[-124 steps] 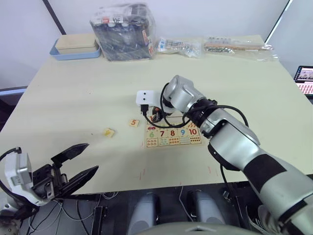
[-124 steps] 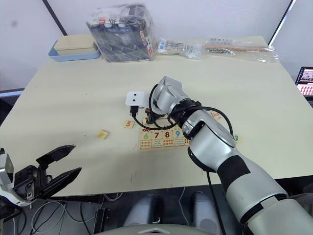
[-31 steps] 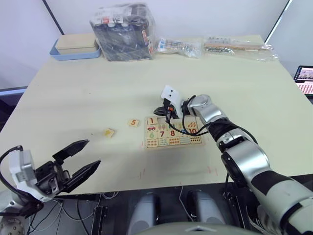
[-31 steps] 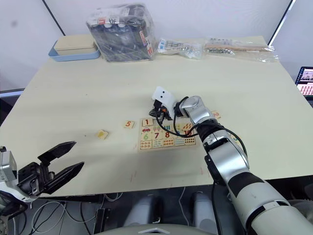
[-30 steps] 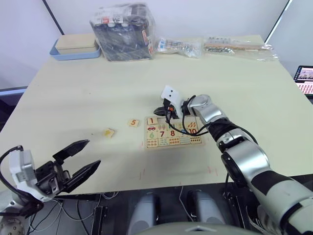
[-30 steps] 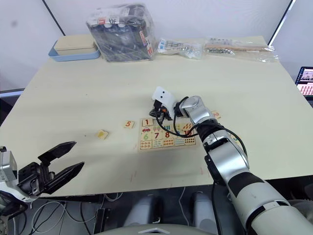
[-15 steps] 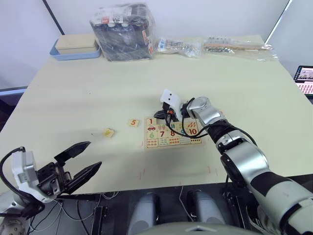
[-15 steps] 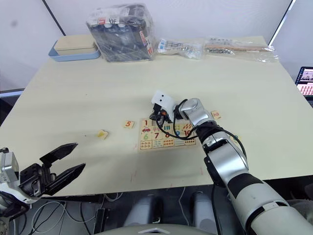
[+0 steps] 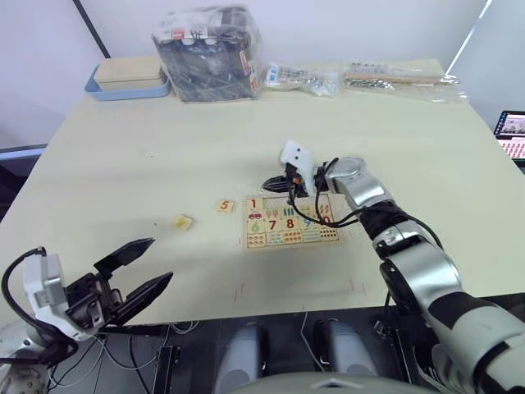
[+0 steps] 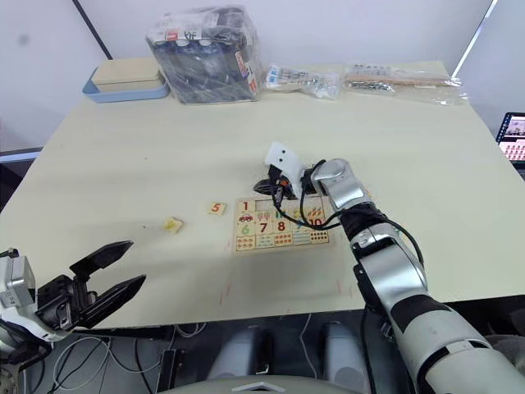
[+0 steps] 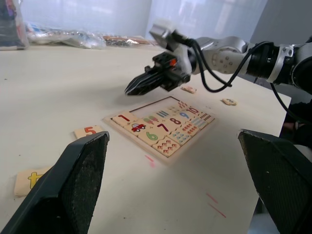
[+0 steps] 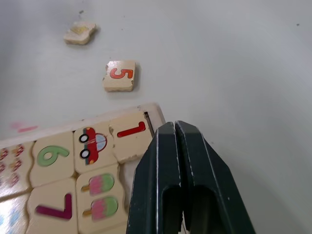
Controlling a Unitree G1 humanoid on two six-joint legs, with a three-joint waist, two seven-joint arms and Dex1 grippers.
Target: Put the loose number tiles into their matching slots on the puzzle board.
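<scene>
**Q:** What are the two grippers doing?

**A:** The right gripper [image 12: 174, 127] has its two black fingers pressed together with nothing between them. Its tips hover just past the far left corner of the puzzle board [image 9: 289, 222]. The left gripper [image 9: 149, 264] is spread wide and empty, hanging low at the near edge of the table [image 9: 148, 148], well apart from the board.

**Q:** Where are the tiles relative to those fingertips?

**A:** Right beside the closed right tips sits the red 1 tile [image 12: 132, 137], lying in the board's first top-row slot, slightly askew. Next to it along that row, the slots stand empty. Just outside the board, a little beyond the same tips, the 5 tile [image 12: 120, 75] lies flat on the table. Farther out in that direction lies a yellow-digit tile [image 12: 80, 32], closer to the left gripper than any other piece, though not touching it. On the other side of the board, behind the right arm, two more loose tiles [image 11: 189, 89] rest on the table; their digits are too small to read.

**Q:** And beyond that?

**A:** Along the table's far edge sit a blue-rimmed tray [image 9: 127, 79], a plastic-wrapped box [image 9: 208, 52] and clear packets [image 9: 300, 78].
</scene>
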